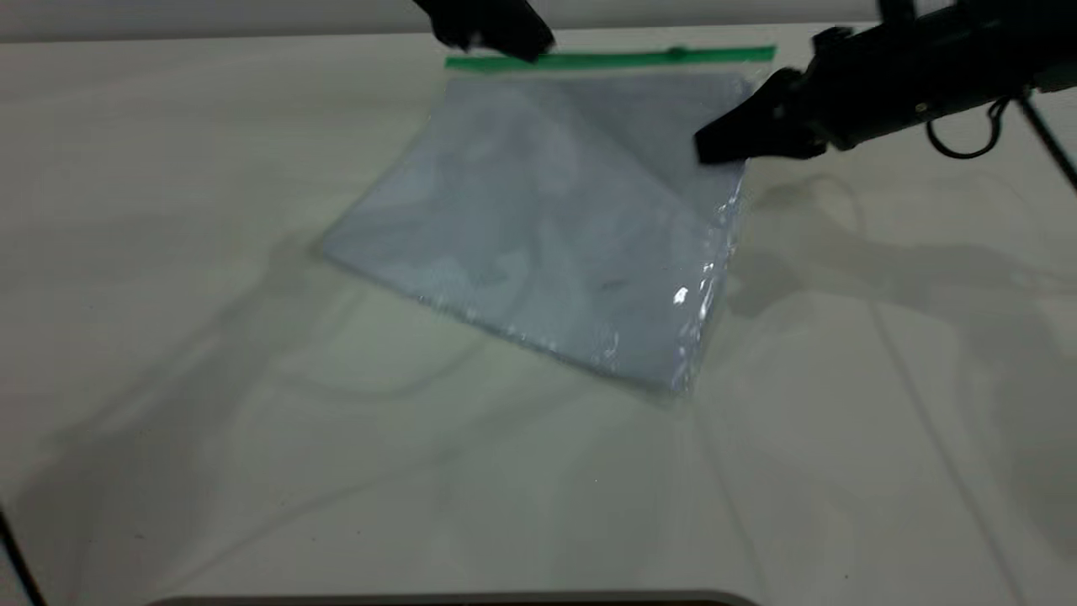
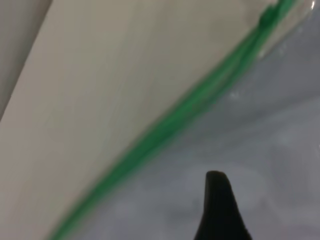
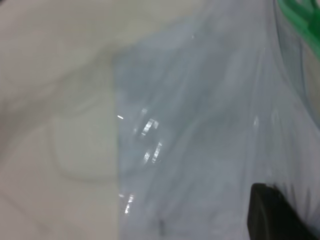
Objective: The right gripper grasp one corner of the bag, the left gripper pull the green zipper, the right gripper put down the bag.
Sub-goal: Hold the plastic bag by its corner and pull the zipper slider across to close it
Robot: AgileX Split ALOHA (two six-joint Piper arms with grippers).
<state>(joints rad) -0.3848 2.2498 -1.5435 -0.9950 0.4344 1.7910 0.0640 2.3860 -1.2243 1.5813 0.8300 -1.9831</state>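
Observation:
The bag (image 1: 547, 219) is a clear pouch with white sheets inside. Its far edge is raised and its near edge rests on the table. The green zipper (image 1: 606, 59) runs along the raised far edge, and its slider tab (image 1: 677, 52) sits near the right end. My right gripper (image 1: 711, 150) is shut on the bag's right edge just below the far right corner. My left gripper (image 1: 496, 38) hangs over the zipper's left end. The left wrist view shows the zipper (image 2: 190, 107) and the slider (image 2: 267, 16) farther along. The right wrist view shows the bag (image 3: 200, 125).
The pale table (image 1: 168, 337) spreads wide to the left of and in front of the bag. A thin dark cable (image 1: 959, 151) loops under the right arm. A dark rim (image 1: 454, 599) shows at the table's near edge.

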